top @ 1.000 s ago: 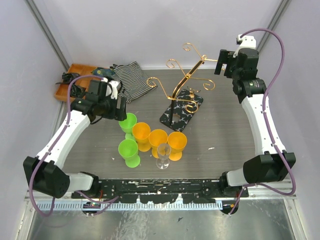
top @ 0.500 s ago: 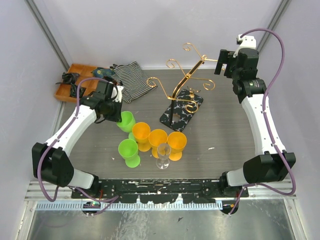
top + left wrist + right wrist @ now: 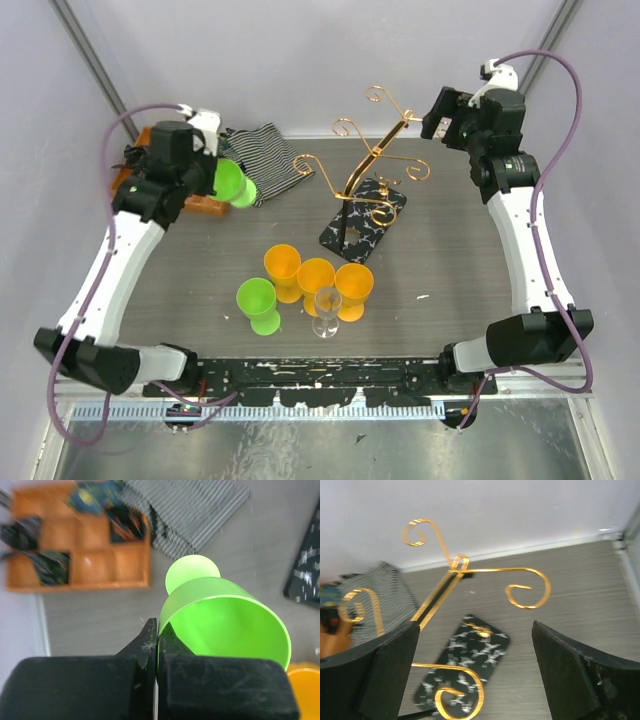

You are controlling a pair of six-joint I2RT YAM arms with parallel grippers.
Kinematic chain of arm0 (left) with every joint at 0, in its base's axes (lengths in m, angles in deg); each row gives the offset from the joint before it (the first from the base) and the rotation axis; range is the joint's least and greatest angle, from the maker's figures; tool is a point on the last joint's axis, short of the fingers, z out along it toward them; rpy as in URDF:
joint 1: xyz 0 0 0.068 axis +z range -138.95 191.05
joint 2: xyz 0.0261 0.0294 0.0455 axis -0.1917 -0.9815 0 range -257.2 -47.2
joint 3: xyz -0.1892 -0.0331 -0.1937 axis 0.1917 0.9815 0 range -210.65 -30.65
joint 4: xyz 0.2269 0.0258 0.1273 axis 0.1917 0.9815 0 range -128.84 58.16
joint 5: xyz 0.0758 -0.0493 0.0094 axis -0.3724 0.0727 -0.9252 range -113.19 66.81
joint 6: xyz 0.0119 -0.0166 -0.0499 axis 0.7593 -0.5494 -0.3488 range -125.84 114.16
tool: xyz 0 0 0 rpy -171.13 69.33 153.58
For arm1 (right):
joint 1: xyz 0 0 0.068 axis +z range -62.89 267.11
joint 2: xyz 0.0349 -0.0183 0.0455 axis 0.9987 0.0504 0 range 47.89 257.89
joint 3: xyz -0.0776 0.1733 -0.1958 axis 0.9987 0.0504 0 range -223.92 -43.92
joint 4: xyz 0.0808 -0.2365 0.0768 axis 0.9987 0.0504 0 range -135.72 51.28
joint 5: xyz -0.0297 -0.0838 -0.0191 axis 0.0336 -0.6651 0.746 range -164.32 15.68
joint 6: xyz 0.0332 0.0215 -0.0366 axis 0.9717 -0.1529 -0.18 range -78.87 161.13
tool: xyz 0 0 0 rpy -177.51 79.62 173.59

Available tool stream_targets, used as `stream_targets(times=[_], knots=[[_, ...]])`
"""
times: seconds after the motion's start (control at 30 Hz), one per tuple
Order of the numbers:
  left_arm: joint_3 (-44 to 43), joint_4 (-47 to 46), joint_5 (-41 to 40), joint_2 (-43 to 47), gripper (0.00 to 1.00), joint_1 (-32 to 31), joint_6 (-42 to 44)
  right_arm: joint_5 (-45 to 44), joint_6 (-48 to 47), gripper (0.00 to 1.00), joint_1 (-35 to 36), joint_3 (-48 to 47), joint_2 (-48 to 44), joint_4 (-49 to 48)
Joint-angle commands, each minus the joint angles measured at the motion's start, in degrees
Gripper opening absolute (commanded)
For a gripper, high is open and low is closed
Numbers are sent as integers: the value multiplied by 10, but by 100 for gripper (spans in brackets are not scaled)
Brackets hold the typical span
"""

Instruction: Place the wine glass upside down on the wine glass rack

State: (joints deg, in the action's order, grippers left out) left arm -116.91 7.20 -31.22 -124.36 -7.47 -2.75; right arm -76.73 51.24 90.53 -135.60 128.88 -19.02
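The clear wine glass [image 3: 327, 308] stands upright at the table's front, right against several orange cups [image 3: 316, 275]. The gold wire wine glass rack [image 3: 372, 155] leans over its black speckled base [image 3: 363, 225] at centre back. My left gripper [image 3: 205, 180] is shut on the rim of a green cup [image 3: 232, 183], held tilted in the air at the back left; in the left wrist view its fingers [image 3: 150, 640] pinch the cup wall [image 3: 225, 615]. My right gripper [image 3: 437, 113] hangs open beside the rack's top scroll, framing the rack [image 3: 465, 570] and its base [image 3: 465, 665] with nothing between its fingers.
An orange wooden compartment tray [image 3: 80, 585] with small items sits at the back left, next to a striped cloth [image 3: 265, 160]. A second green cup [image 3: 258, 303] stands left of the orange cups. Walls close in the back and both sides.
My left gripper shut on the green cup beside the orange cups and carried it up toward the back left. The right gripper tilted slightly and stayed open.
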Motion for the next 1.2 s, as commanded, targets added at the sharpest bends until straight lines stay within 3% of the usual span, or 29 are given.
stream_targets(times=[0.0,0.07,0.17,0.43,0.63,0.77,0.9,1.17], knots=[[-48,-122,-59,74,0,1,68,132,172,98,4,-53,-10,-27],[-48,-188,-45,97,0,2,77,216,278,97,7,-38,-8,-68],[-23,-302,-5,127,0,1,75,266,381,94,27,-9,-5,-142],[143,-646,93,172,0,-1,17,282,468,93,124,-20,27,-212],[224,-792,90,174,0,-9,-5,296,581,92,158,28,41,-360],[263,-851,84,169,0,-17,-5,308,649,92,180,38,71,-455],[285,-891,79,167,0,-29,-6,302,658,92,206,17,105,-495],[292,-892,75,167,0,-34,12,297,743,86,245,-18,204,-662]])
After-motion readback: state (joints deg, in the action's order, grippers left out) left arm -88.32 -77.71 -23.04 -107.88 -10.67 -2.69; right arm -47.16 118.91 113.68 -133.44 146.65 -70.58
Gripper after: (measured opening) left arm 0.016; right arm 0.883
